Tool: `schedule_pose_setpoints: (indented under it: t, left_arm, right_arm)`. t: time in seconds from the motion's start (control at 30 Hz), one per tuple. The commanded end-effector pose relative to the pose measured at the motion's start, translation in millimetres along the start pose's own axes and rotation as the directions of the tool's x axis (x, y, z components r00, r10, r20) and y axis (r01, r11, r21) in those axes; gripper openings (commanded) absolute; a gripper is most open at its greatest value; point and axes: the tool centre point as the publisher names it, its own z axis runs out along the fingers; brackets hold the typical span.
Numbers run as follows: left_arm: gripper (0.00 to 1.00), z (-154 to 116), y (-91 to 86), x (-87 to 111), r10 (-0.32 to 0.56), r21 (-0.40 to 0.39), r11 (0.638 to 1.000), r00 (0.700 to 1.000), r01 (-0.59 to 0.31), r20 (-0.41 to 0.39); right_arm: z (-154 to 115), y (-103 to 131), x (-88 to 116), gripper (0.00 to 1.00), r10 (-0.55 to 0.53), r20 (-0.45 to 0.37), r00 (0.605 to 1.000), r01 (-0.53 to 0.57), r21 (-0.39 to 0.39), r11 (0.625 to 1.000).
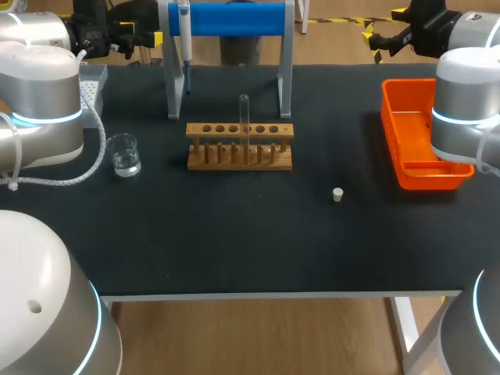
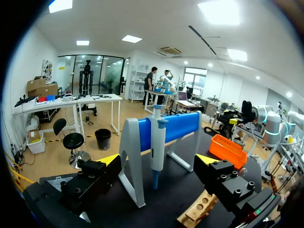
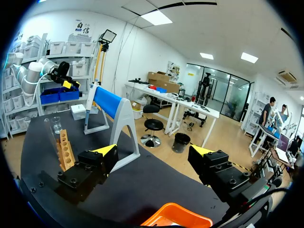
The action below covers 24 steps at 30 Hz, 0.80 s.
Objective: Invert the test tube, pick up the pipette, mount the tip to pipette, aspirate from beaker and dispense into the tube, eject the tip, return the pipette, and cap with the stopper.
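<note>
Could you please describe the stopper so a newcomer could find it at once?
Find the wooden rack mid-table. Between it and the orange tray, nearer the front edge, sits the stopper: a small pale plug, standing alone on the dark tabletop.

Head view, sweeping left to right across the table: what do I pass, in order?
Tip box → beaker → wooden rack with the test tube standing in it → stopper → orange tray. The pipette stand spans the rack's width, so it is left out.
</note>
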Motion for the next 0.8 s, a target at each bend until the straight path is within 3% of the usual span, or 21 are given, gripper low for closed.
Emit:
schedule_pose_setpoints:
  t: [0.03,0.5,0.67,0.8]
  left_arm:
    - [1.00,0.3,0.7,0.7,0.000,0.002,1.000,1.000,0.000,0.003]
    - [1.00,0.3,0.7,0.7,0.000,0.002,1.000,1.000,0.000,0.003]
    - [1.00,0.3,0.7,0.7,0.000,0.002,1.000,1.000,0.000,0.003]
    - [1.00,0.3,0.7,0.7,0.000,0.002,1.000,1.000,0.000,0.003]
  right_arm:
    - [0.4,-0.4,-0.6,1.00,0.000,-0.001,1.000,0.000,-0.001,1.000]
    - [-3.8,-0.1,1.3,1.00,-0.004,-0.008,1.000,0.004,-0.010,1.000]
    - [-32.7,0.4,20.5,1.00,-0.006,-0.065,0.998,0.004,-0.041,0.999]
    - [-61.8,-1.4,48.5,1.00,-0.028,-0.134,0.991,0.019,-0.068,0.998]
